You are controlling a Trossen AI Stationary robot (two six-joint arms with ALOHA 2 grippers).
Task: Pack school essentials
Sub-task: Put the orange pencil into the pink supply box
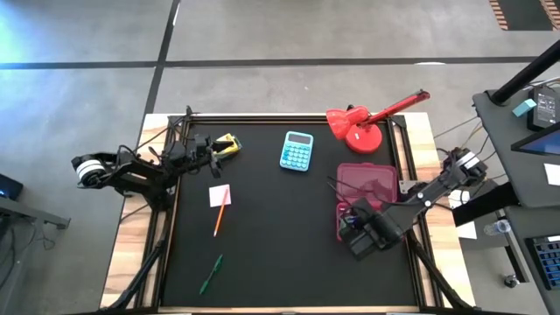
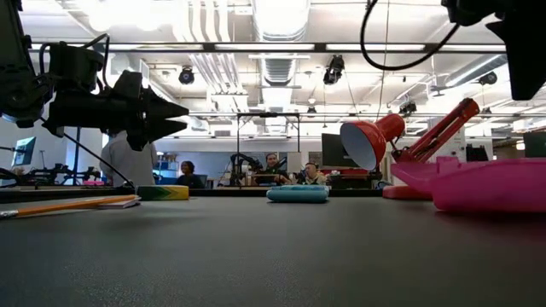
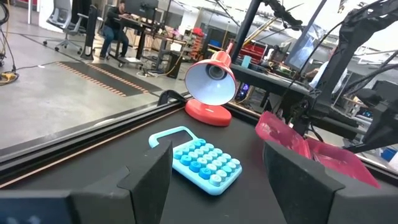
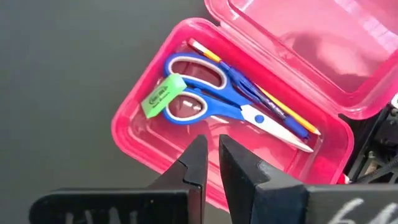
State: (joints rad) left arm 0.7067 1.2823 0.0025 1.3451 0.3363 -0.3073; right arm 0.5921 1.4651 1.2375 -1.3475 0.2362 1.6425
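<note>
Right wrist view, right gripper point(image 4: 210, 163): fingers nearly together, nothing between them, hanging over the near wall of the pink case point(image 4: 134, 140).
Right wrist view, case contents: blue-handled scissors point(image 4: 219, 96) lie across the tray, a green eraser point(image 4: 163, 95) rests on their handles, and a pencil point(image 4: 205, 51) lies beside them; the lid stands open.
Left wrist view, left gripper point(image 3: 214, 177): fingers wide apart, empty, pointing at the calculator point(image 3: 202, 160), with the red lamp point(image 3: 210, 87) beyond it.
High view, left side: left gripper beside the yellow-green box point(image 1: 227, 145) at the far left of the mat.
High view, middle: pink note point(image 1: 220, 194) with an orange pencil point(image 1: 221, 215) across it; green pen point(image 1: 211, 274) near the front edge.
High view, right side: right gripper over the case, just near of the lamp.
Low view: box at the left, far back, and the orange pencil at the left edge.
</note>
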